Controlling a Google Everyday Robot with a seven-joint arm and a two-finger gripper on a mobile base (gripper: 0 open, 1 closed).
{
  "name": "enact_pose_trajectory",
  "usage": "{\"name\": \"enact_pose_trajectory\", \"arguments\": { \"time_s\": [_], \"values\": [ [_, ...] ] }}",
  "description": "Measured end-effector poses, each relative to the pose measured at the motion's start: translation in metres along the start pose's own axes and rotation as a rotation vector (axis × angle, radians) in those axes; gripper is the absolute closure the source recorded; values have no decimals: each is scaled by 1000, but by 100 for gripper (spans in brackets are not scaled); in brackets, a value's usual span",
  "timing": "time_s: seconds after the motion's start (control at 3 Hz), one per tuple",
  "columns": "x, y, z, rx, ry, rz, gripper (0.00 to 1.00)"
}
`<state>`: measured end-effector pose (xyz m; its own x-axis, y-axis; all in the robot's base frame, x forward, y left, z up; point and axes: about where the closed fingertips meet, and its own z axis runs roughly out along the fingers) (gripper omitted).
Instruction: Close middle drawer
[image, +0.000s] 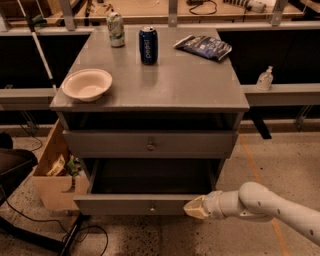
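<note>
One drawer out: the middle drawer (125, 204) stands pulled well forward, low under the counter (185, 85), its dark inside open to view.
Progress: as I judge it, the closing has hardly begun; the whole push inward is left.
Tool: the tool (194, 207) sits at the right end of the drawer's front, its pale tips pressed together into a blunt wedge, touching the panel or just short of it.
Drawer's look: wide, shallow and grey, with a slim flat front and a small round knob (152, 205) at centre.
Above it: a taller drawer front (150, 144) sits flush and shut.
Risk: pushing so far off-centre may skew the drawer on its way in.
</note>
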<state>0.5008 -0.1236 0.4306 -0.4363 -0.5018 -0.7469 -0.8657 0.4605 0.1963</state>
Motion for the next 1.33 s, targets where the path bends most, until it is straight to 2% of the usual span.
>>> {"name": "enact_pose_trajectory", "arguments": {
  "time_s": [0.67,1.0,1.33],
  "values": [
    [-7,-10,5,31,-27,-32,100],
    [-19,-26,12,63,-56,-66,100],
    [-18,-24,11,63,-57,-67,100]
  ]
}}
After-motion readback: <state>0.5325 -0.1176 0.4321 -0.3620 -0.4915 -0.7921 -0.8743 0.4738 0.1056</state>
